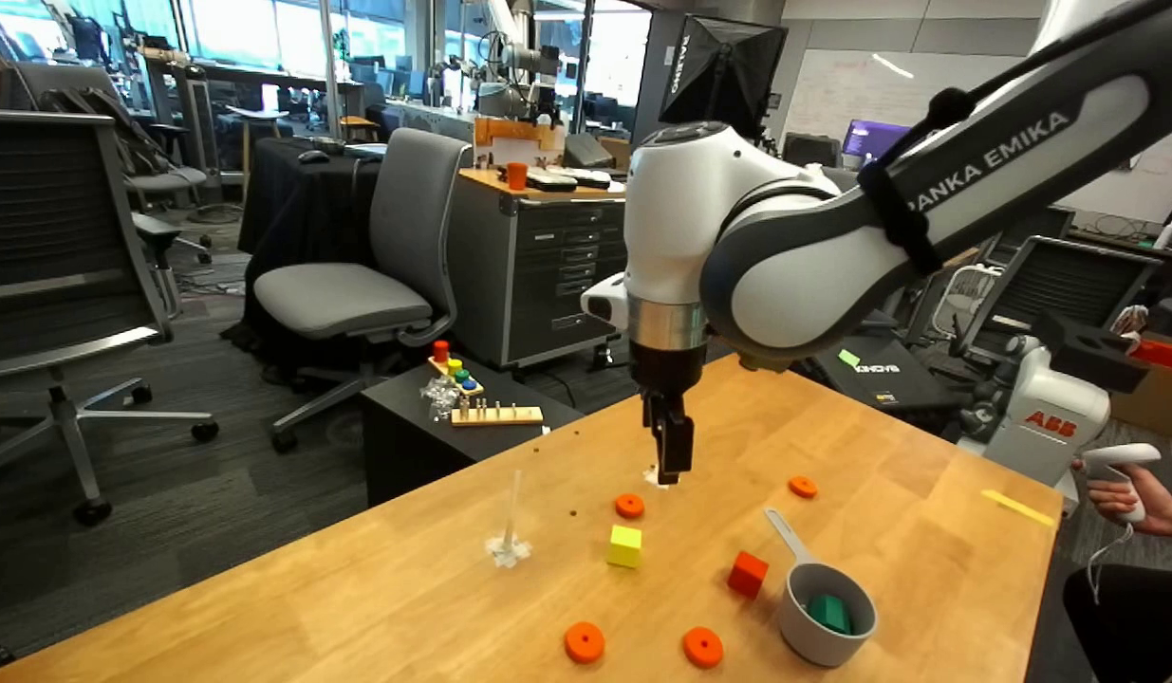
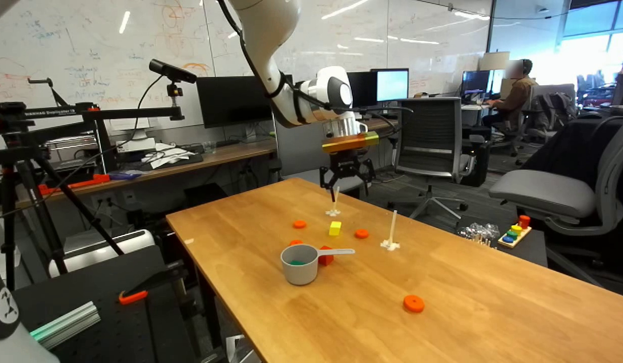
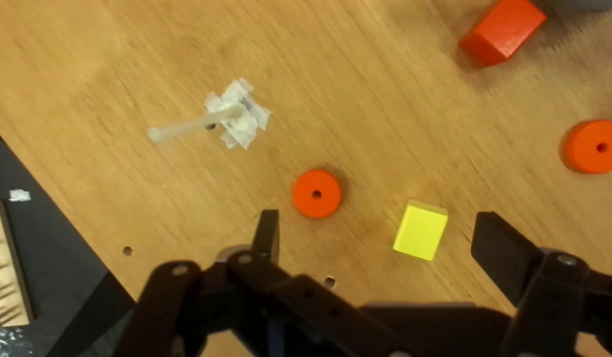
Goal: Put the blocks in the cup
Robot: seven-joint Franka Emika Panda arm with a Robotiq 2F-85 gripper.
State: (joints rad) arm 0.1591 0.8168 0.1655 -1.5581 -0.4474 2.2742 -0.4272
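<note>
The grey cup [image 1: 796, 621] [image 2: 300, 275] stands upright on the table in both exterior views, its handle out to one side. A green block [image 1: 829, 614] lies inside it. A red block [image 1: 748, 575] [image 3: 504, 32] sits beside the cup. A yellow block [image 1: 624, 547] [image 2: 335, 228] [image 3: 420, 230] sits on the table. Several orange discs [image 1: 629, 505] [image 2: 413, 303] [image 3: 316, 194] lie spread on the table. My gripper [image 2: 350, 195] [image 3: 375, 213] is open and empty above the table. In the wrist view the yellow block appears between its fingers, nearer the right one, well below them.
Two thin pegs stand taped upright on the table [image 1: 405, 569], one peg [image 1: 512, 512] [image 2: 392, 229] and another peg [image 2: 335, 201] [image 3: 187, 128] near the gripper. A low black side table [image 1: 405, 455] with peg toys adjoins the edge. A hand holds a controller [image 1: 1124, 460].
</note>
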